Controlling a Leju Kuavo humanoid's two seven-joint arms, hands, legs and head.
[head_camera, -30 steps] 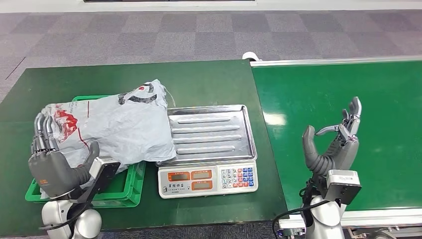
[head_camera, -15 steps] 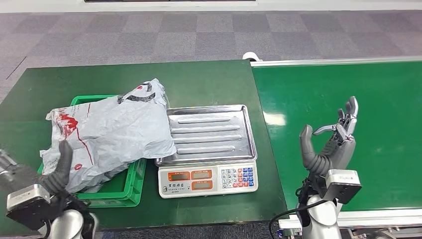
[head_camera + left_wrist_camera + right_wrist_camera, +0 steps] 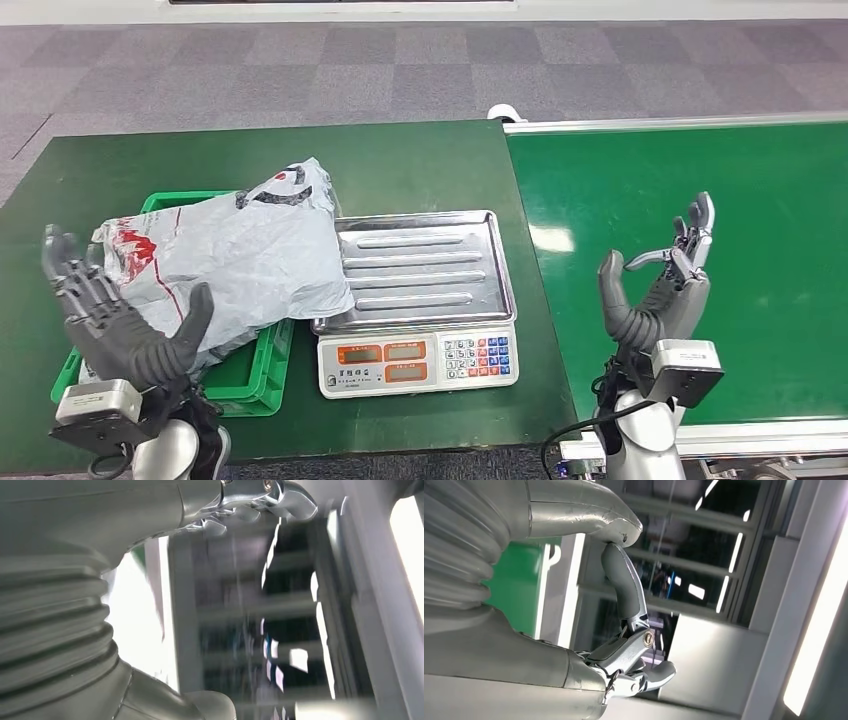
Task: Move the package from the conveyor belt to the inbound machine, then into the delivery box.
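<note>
1. Left hand [image 3: 118,325] was spread wide, holding nothing, raised just beside the package [image 3: 225,262], apparently after letting go.
2. Right hand [image 3: 662,290] was open too, index finger bent close to the thumb, idle over the conveyor belt [image 3: 760,200].
3. Package lay draped over the green delivery box [image 3: 240,375], one edge overlapping the scale tray [image 3: 440,265]; prob. needs nudging in.
4. All sat on the table [image 3: 420,160].
</note>
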